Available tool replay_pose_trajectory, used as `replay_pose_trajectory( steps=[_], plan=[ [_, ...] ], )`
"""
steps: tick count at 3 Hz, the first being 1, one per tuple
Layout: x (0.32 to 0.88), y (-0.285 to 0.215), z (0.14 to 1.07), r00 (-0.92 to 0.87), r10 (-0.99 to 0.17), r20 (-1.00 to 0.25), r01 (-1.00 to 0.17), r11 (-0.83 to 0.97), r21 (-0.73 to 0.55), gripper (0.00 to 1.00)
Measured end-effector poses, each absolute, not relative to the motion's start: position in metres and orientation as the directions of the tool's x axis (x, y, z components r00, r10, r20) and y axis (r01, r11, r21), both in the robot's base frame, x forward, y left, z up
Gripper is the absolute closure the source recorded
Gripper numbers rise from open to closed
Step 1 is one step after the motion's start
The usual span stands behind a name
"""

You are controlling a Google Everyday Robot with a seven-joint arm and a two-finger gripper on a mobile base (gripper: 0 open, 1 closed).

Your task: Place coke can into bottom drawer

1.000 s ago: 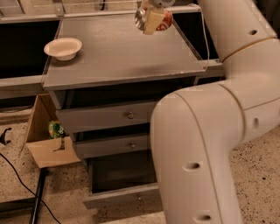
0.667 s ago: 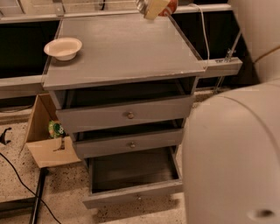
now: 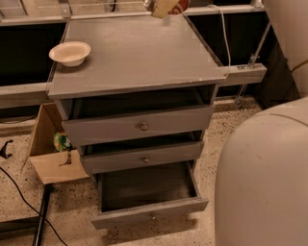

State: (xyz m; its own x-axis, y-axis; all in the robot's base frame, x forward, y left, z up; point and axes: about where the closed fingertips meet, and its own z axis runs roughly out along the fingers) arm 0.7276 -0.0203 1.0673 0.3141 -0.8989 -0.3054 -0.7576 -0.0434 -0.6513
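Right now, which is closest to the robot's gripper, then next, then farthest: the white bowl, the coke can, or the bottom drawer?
From the gripper at the top edge:
1. coke can, held in it.
2. white bowl, tabletop left.
3. bottom drawer, open, lowest.

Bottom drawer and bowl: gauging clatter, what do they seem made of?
Bottom drawer: matte grey, flat panels, perhaps painted metal or laminate. Bowl: smooth off-white, plastic or ceramic, cannot tell. The end effector holds the coke can at the top edge.
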Motion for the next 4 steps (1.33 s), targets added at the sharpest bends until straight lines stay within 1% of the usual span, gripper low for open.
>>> replay_pose_trajectory(
  steps=[1, 2, 3, 4],
  plan=[
    [0.717, -0.029, 1.049, 0.291, -0.909, -0.298, -0.795, -0.057, -0.603, 1.0],
    [0.681, -0.048, 1.033, 0.254, -0.915, -0.314, -0.835, -0.043, -0.548, 1.0],
    [0.637, -0.056, 1.013, 0.226, -0.915, -0.333, -0.864, -0.03, -0.503, 1.0],
    [0.592, -0.053, 0.99, 0.217, -0.906, -0.364, -0.884, -0.024, -0.467, 1.0]
  ],
)
